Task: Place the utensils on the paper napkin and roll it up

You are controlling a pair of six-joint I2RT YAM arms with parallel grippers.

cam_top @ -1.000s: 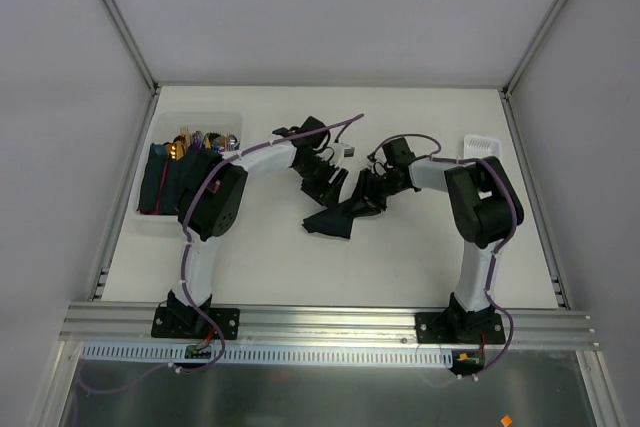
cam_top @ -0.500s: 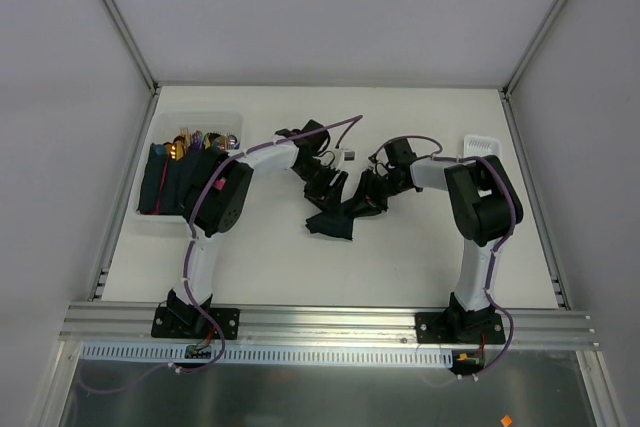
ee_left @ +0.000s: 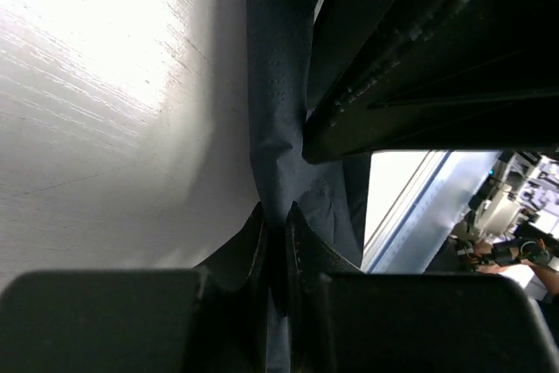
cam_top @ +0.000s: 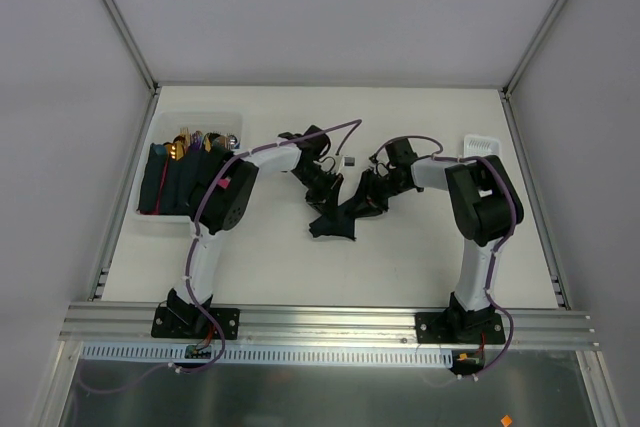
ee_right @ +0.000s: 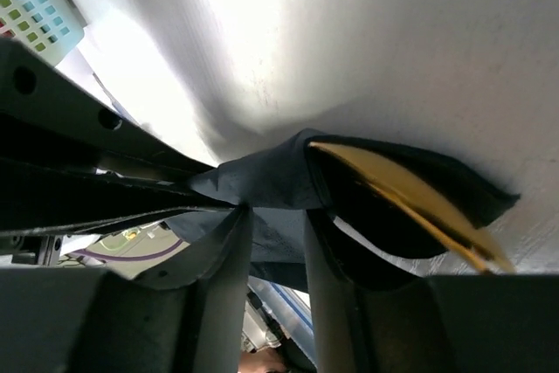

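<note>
Rolling step is underway; loading is looking done. The thin dark navy paper napkin (cam_top: pixel 335 219) is lying bunched on the white tabletop (cam_top: pixel 400 267), well to the right of the white plastic bin (cam_top: pixel 150 215). A slim gold-headed utensil (ee_right: pixel 410 203) is sitting inside the fold, with its end poking out of the open side. I can't tell how many pieces are in there.

On the bin side of the napkin, the left end effector (ee_left: pixel 275 216) is pinching a thin ply, fingers pressed together. On the side away from the bin, the right end effector (ee_right: pixel 278 216) is straddling a thicker bunch; I can't tell if it's clamping.

The roll is looking loose and lopsided. My read on the next move: one side anchoring, the other turning the wrap over the utensil without letting it slide out.
</note>
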